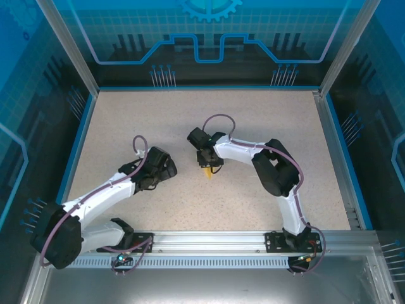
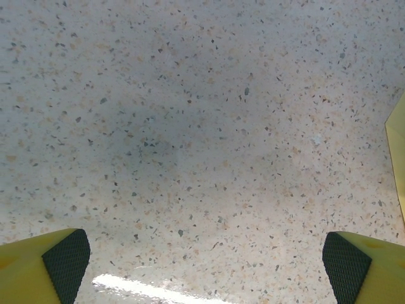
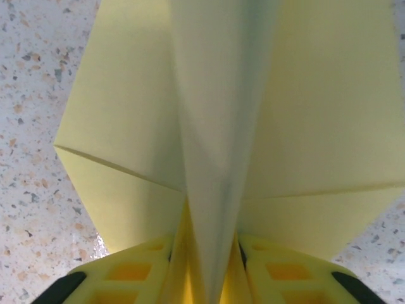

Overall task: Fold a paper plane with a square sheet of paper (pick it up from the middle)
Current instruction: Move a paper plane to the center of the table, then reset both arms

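Note:
The pale-yellow paper plane lies on the speckled table, with two wings spread flat and a raised centre fold between them. My right gripper is opening around that centre fold at the near end, one yellow finger at each side of it. In the top view the right gripper points down at mid-table. My left gripper hovers to its left, wide open, with nothing between its pads. A yellow edge of the paper shows at the right border of the left wrist view.
Blue and metal rails frame the speckled table on all sides. The right arm's elbow bends to the right of the paper. Bare tabletop lies in the far half and near the front rail.

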Controlling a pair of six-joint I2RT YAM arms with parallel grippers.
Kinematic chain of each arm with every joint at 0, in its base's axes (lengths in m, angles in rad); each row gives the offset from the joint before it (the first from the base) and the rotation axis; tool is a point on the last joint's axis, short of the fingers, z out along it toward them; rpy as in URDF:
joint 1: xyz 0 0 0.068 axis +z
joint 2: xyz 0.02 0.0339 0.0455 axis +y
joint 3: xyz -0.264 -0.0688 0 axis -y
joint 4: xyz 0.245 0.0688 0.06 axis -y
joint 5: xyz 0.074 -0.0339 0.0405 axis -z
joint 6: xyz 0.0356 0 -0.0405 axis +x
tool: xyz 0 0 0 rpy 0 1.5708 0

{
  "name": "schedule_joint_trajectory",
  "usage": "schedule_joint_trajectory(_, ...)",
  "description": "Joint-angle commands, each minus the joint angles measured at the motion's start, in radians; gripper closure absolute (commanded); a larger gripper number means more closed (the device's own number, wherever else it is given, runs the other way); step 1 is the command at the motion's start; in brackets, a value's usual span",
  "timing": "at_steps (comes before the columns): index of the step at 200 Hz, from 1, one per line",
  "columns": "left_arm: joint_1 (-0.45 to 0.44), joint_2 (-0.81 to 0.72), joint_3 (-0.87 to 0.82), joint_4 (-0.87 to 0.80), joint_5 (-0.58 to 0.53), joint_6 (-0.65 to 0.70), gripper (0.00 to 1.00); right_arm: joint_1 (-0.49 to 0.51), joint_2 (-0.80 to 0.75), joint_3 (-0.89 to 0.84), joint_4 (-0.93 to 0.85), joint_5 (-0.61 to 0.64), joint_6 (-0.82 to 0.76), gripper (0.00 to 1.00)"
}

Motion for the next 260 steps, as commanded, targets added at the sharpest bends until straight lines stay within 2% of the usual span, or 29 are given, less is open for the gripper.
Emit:
schedule_joint_trajectory(1,0.01,-0.04,0.065,-0.061,-0.066,0.05,0.02,-0.005,-0.134,0.034,-0.047,0.031,-0.014,0.64)
schedule_joint_trajectory(54,0.049,-0.1,0.129,-0.066,-0.188,0.183,0.01,-0.034,-0.453,-0.044,-0.038,0.181,-0.102,0.31)
schedule_joint_trajectory(75,0.096,-0.141,0.116,-0.011,-0.233,0.268,0.02,-0.068,-0.599,-0.158,0.01,0.319,-0.158,0.15)
schedule_joint_trajectory(95,0.157,-0.172,0.074,0.085,-0.271,0.352,0.01,-0.141,-0.739,-0.304,0.097,0.403,-0.221,0.01)
schedule_joint_trajectory(121,0.244,-0.181,0.005,0.214,-0.298,0.424,0.01,-0.29,-0.875,-0.489,0.224,0.424,-0.287,0.01)
schedule_joint_trajectory(141,0.294,-0.175,-0.068,0.365,-0.296,0.491,0.01,-0.397,-0.949,-0.65,0.385,0.413,-0.354,0.01)
schedule_joint_trajectory(172,0.364,-0.141,-0.187,0.613,-0.242,0.587,0.01,-0.541,-1.001,-0.847,0.593,0.356,-0.433,0.0)
schedule_joint_trajectory(192,0.425,-0.102,-0.255,0.771,-0.141,0.643,0.01,-0.597,-0.989,-0.951,0.741,0.293,-0.54,0.0)
schedule_joint_trajectory(211,0.467,-0.057,-0.351,1.015,-0.013,0.7,0.02,-0.635,-0.976,-1.068,0.952,0.223,-0.627,0.0)
schedule_joint_trajectory(235,0.495,-0.003,-0.362,1.077,0.074,0.718,0.02,-0.698,-0.946,-1.126,1.049,0.149,-0.634,0.01)
schedule_joint_trajectory(260,0.499,0.066,-0.362,1.157,0.137,0.741,0.02,-0.713,-0.886,-1.119,1.104,0.085,-0.651,0.01)
